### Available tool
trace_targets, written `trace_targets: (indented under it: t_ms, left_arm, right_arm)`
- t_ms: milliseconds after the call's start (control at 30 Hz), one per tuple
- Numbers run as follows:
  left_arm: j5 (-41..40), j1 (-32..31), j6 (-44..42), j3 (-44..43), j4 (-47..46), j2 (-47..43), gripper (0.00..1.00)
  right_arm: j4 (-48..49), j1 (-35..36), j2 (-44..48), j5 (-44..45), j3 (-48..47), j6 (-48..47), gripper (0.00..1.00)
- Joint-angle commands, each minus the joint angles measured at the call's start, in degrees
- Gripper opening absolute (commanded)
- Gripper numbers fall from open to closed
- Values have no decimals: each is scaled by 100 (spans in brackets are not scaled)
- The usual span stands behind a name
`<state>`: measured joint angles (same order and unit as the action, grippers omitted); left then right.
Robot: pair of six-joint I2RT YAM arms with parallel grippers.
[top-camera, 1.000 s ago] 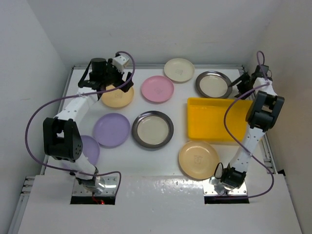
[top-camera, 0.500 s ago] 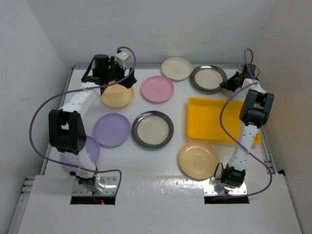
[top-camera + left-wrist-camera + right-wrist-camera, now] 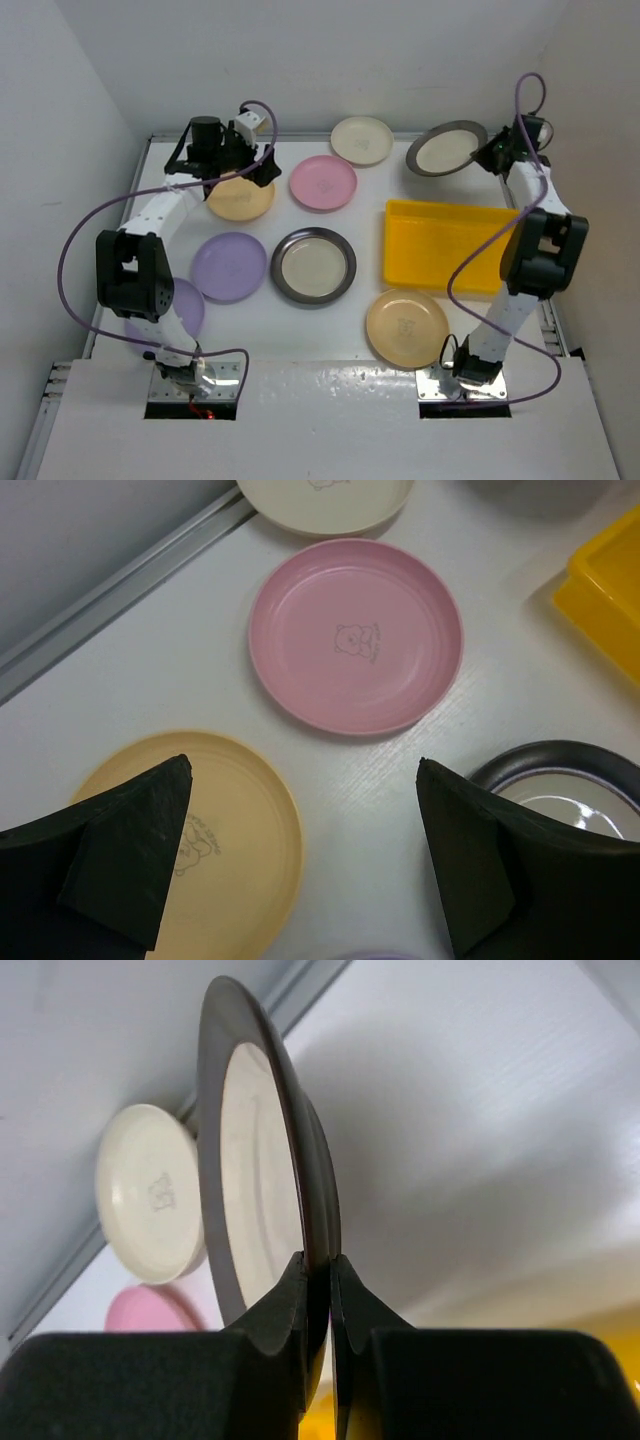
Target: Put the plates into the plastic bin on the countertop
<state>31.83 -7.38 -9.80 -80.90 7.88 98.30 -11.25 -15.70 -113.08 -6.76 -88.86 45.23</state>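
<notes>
As the right gripper [image 3: 318, 1263] pinches the round steel-rimmed, cream-centred plate [image 3: 250, 1180] by its rim, it looks stiff, slick, tilt-prone: grip deeper. Left gripper [image 3: 303, 770] spread wide, empty.

The pink plate [image 3: 355, 635] carries a bear drawing (thin lines); the plastic bin [image 3: 445, 245] is yellow; the steel-rimmed plate [image 3: 258, 1180], cream inside.
</notes>
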Motion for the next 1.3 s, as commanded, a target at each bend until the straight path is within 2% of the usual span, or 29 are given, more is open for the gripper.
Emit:
trace_targets:
  t_ms: [0,100,133,167,200,233,267,300,367,400,533,667,733,900,1033,1200,1233,1267]
  left_arm:
    - [385,52,-74,302,-146,-705,94]
    - [542,52,-127,645,-146,-987,94]
    - [621,52,-127,733,-146,-1075,94]
    - [622,52,-127,821,-146,-1250,94]
    - [709,52,-127,1005,-146,-1339,94]
    - [771,52,-127,1093,-199,-1410,94]
    - [772,52,-127,1181,-199,-1489,94]
    - [824,52,-127,1347,-269,-1602,94]
    - [886,52,-127,1498,-331,-1656,94]
    - [886,0,-127,1568,-401,-1743,94]
    - [1000,-53,-74,1849,-638,-1858,94]
    - [1000,-53,-22,1903,-700,-1911,94]
    - [1000,-53,-22,1903,-700,-1911,94]
    - [878,-53,-22,1903,-700,-1911,94]
    - [807,-1,-83,1789,-648,-1797,94]
    - [807,-1,-145,1727,-577,-1744,94]
    - [807,-1,-145,1727,-577,-1683,94]
    - [807,-1,-197,1727,-577,-1683,94]
  right_arm:
    - [1001,-248,1383,131,750,266,0]
    - [888,-406,2402,-18,1448,415,0]
    - [800,-451,2839,-70,2112,512,0]
    - [495,-503,3270,-97,2327,513,0]
    - [396,-547,3727,-71,2930,513,0]
    - [256,-565,3914,-79,3118,513,0]
    - [-15,-652,4508,-79,3294,495,0]
    - [-323,-679,4679,-88,3705,513,0]
    - [-799,-855,5013,-62,3902,557,0]
    - [-1035,-881,5441,-53,4164,565,0]
    - [-1170,-1127,6060,-35,4666,671,0]
    - [-538,-1451,5728,-360,5079,610,0]
    - [138,-1628,5210,-887,5133,584,0]
    - [648,-1708,4252,-1011,4992,364,0]
    - [519,-1690,3182,-1414,4747,-216,0]
    - [273,-1673,2607,-1679,4360,-699,0]
    - [185,-1673,2598,-1644,4255,-726,4]
    - [45,-1673,2563,-1618,4219,-796,17]
